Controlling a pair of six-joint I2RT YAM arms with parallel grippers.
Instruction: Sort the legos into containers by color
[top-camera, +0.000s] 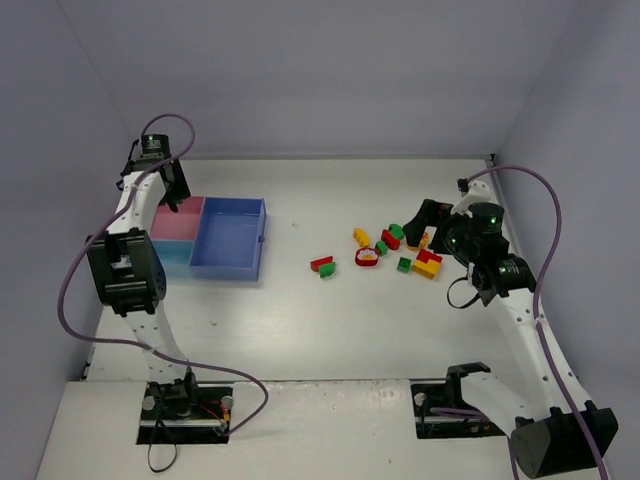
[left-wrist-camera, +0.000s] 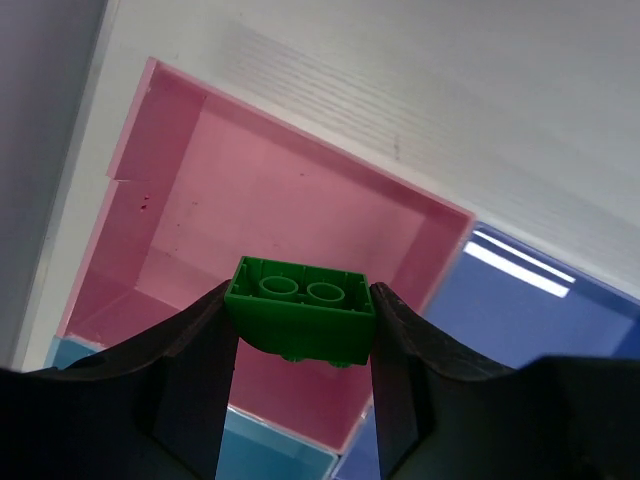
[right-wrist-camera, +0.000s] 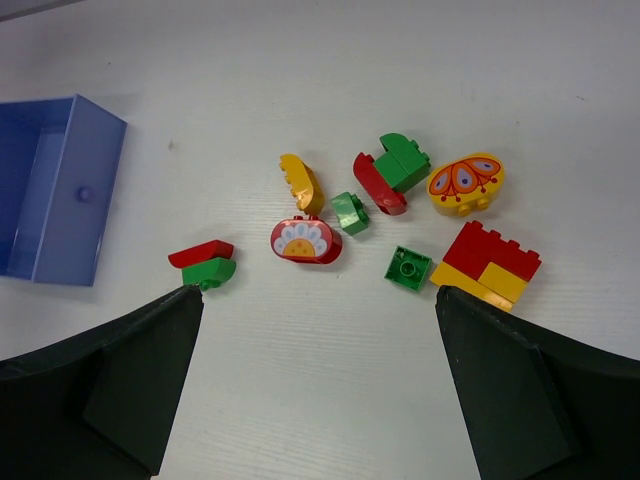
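My left gripper (left-wrist-camera: 300, 345) is shut on a green lego (left-wrist-camera: 300, 308) and holds it above the pink tray (left-wrist-camera: 250, 200); the arm's head is over that tray in the top view (top-camera: 170, 185). The blue tray (top-camera: 230, 240) and the light-blue tray (left-wrist-camera: 270, 450) adjoin it. My right gripper (right-wrist-camera: 318, 330) is open and empty, high above the loose legos: a red flower piece (right-wrist-camera: 305, 240), a red-and-green pair (right-wrist-camera: 203, 262), a small green brick (right-wrist-camera: 410, 268), a red-and-yellow block (right-wrist-camera: 488, 264), a yellow oval piece (right-wrist-camera: 465, 182), a yellow brick (right-wrist-camera: 301, 183) and a red-and-green curved pair (right-wrist-camera: 390, 170).
The loose legos lie in a cluster right of the table's centre (top-camera: 385, 250). Grey walls close the table on the left, back and right. The blue tray's corner shows in the right wrist view (right-wrist-camera: 60, 190).
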